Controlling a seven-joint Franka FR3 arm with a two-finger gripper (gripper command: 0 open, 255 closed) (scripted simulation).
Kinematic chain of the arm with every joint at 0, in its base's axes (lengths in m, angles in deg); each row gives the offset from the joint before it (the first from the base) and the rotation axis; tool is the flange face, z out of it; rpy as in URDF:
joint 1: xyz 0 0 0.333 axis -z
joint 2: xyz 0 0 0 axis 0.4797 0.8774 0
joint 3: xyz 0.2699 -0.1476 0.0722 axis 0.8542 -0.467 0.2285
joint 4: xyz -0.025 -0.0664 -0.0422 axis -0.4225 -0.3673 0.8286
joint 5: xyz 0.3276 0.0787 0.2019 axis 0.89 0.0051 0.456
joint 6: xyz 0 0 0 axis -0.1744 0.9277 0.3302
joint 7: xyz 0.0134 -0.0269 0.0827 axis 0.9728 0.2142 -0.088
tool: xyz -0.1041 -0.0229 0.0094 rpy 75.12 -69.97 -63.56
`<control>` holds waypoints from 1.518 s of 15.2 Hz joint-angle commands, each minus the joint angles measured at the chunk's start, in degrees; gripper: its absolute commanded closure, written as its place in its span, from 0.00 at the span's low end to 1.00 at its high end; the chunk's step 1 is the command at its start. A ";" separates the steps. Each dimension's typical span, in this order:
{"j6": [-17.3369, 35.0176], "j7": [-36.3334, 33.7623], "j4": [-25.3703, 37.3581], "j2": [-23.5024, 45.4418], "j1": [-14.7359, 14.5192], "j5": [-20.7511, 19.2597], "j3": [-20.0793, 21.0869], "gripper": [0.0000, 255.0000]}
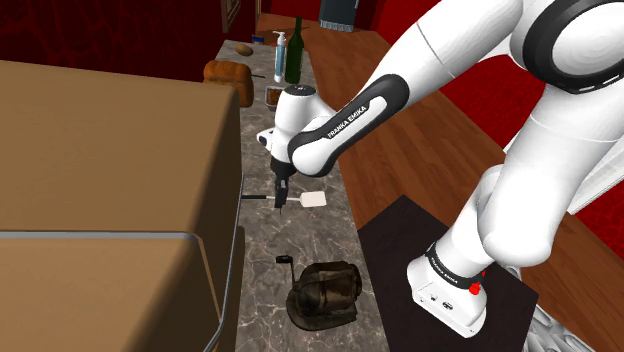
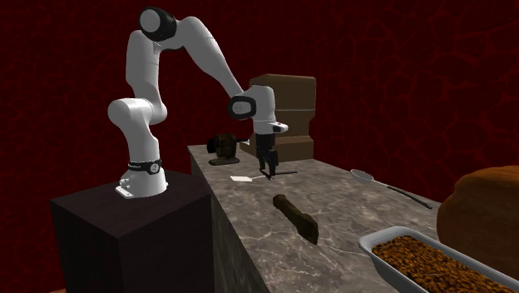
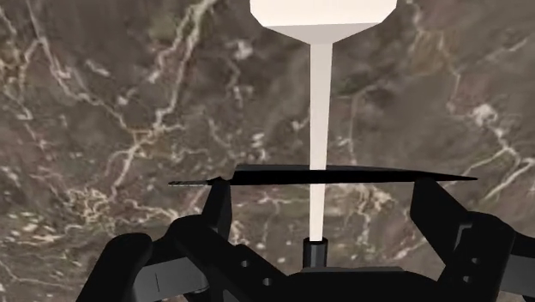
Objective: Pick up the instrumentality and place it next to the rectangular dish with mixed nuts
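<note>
Claw [image 3: 321, 206] fingers [image 3: 216, 210] sit closest to the wrist cam: spread wide, gripping nothing. White spatula [image 3: 320, 111] handle runs straight down the gap between them, clear of both pads. Its blade lies out ahead of the fingertips, flat on the marble counter [image 3: 103, 103].

Thin black sliver [image 3: 257, 179] lies crosswise over the handle, just ahead of the fingertips and reaching past both fingers. Can't tell what it is or whether it touches them.

Shoulder view: claw [image 1: 281, 197] points down, tips low over the counter [image 1: 300, 240]. Spatula [image 1: 313, 200] blade is just beside the claw on the stand side. The black end of the spatula's handle sticks out on the opposite side.

Second exterior view: claw [image 2: 268, 169] is upright with its tips near the surface. Spatula [image 2: 242, 179] blade is just beside it, toward the counter edge. Dish [image 2: 372, 247] of nuts is well apart from the claw, at the near end of the counter. A brown stick [image 2: 296, 218] lies between claw and dish. Loaf [image 2: 482, 208] is beside the dish. Spoon [image 2: 370, 176] is off to the claw's far side, away from the stand [image 2: 125, 225]. A dark lump [image 2: 223, 147] sits behind the claw.
</note>
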 commanded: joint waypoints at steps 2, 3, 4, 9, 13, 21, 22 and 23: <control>0.17 0.05 -0.07 0.21 0.04 -0.01 -0.03 0.00; 0.17 0.05 -0.07 0.21 0.04 -0.01 -0.03 0.00; 0.17 0.05 -0.07 0.21 0.04 -0.01 -0.03 0.00; 0.13 -0.09 0.02 0.25 -0.03 -0.05 0.00 1.00; 0.10 -0.11 0.07 0.26 -0.04 -0.06 0.01 1.00; -3.66 0.29 0.34 -3.23 0.16 0.45 0.11 1.00; -4.43 0.33 0.46 -3.89 0.17 0.53 0.13 1.00; -5.21 0.36 0.59 -4.53 0.19 0.61 0.14 1.00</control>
